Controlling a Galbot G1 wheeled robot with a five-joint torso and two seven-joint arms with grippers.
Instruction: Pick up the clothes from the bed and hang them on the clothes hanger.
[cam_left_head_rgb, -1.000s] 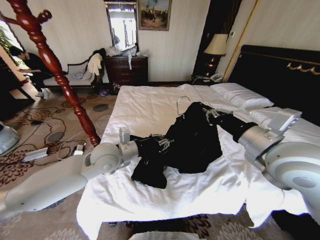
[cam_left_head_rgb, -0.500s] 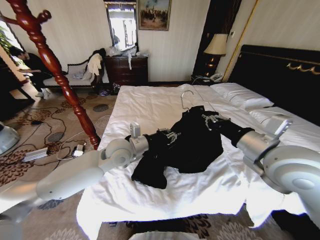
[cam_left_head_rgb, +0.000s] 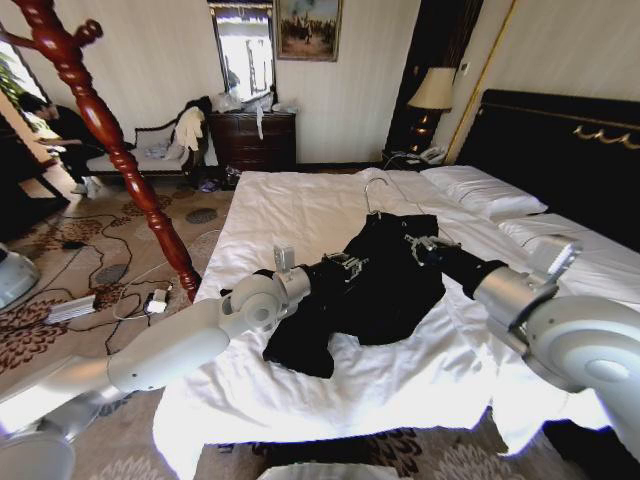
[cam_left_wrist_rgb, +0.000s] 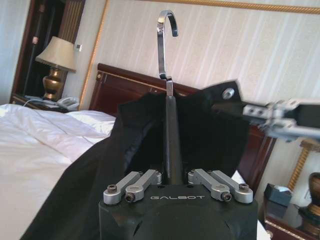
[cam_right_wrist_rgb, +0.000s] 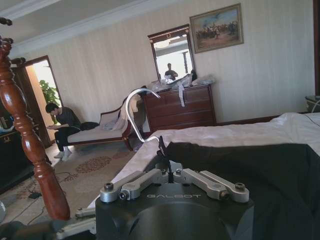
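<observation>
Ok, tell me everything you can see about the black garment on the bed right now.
The clothes are one soft black coat-like garment, its collar end raised and the rest crumpled on the white bed. A silver hook stands upright at the collar. The left gripper is shut on the hanger inside the garment, and the right gripper is shut on the collar.

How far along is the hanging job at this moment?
Done: the left gripper is shut on the hanger inside the coat, the right on the coat's collar. In hand: its hook is raised, hem on the bed. Left: carry it to the stand and hang it.
</observation>
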